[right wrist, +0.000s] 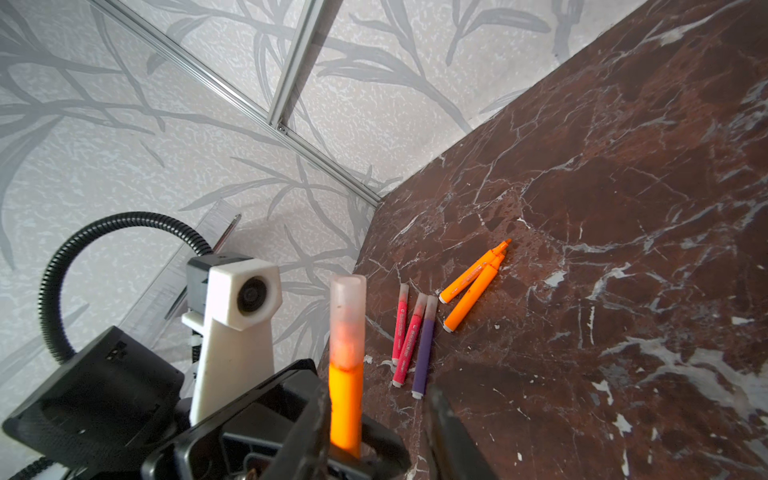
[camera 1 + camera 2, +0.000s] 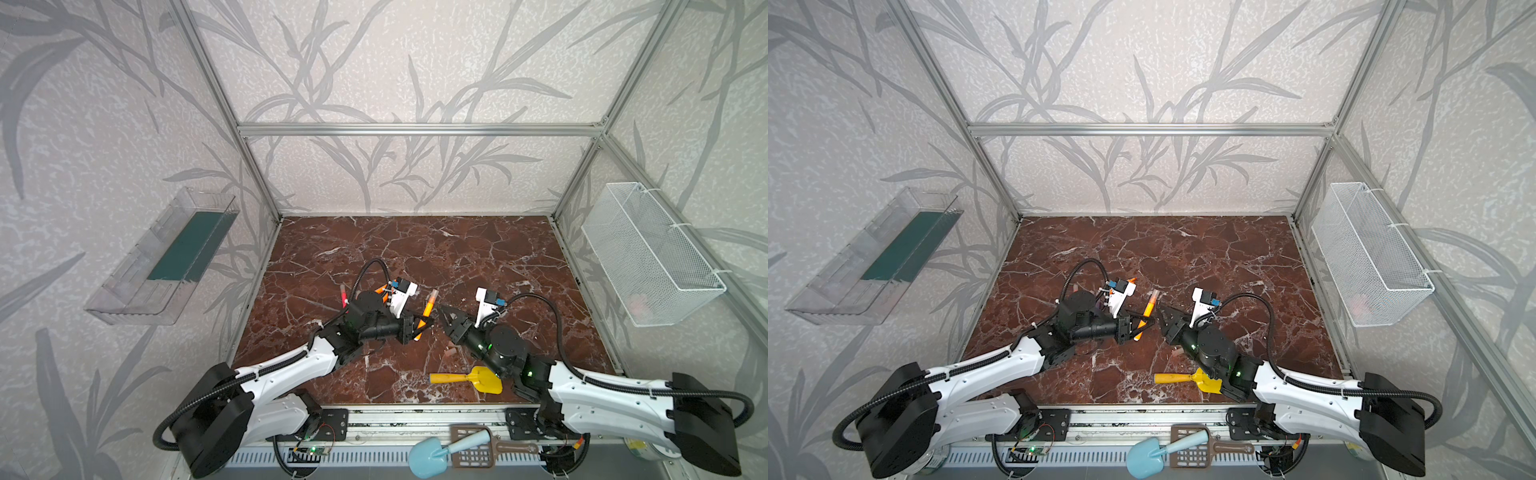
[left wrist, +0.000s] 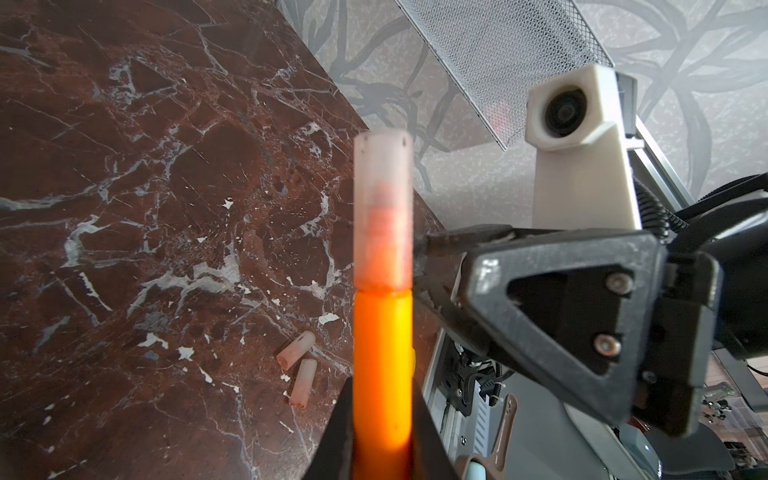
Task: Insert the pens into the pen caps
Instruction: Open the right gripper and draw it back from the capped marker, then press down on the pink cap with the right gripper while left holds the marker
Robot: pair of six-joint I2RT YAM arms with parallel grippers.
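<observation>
Capping: orange pen (image 3: 382, 353) stands clamped low on its barrel in the left end effector (image 2: 417, 326), with a pen cap (image 3: 382, 216) seated over its tip.
Right end effector (image 2: 443, 311): jaws apart, just beside that cap, gripping nothing.
Axis: the held pen slants up and away toward the back wall, with the capped end farthest from the left jaws.
Capped: two pink-red pens (image 1: 401, 332) and a purple pen (image 1: 426, 345) lie side by side on the worktop (image 1: 623, 166).
Uncapped: two bare-tipped orange pens (image 1: 473, 272) lie touching just beyond those three on the left arm's side, probably its next pick once the held pen is set down.
Loose caps: two spare caps (image 3: 296, 350) lie close together, apparently nearer the right arm and probably its next pick.
</observation>
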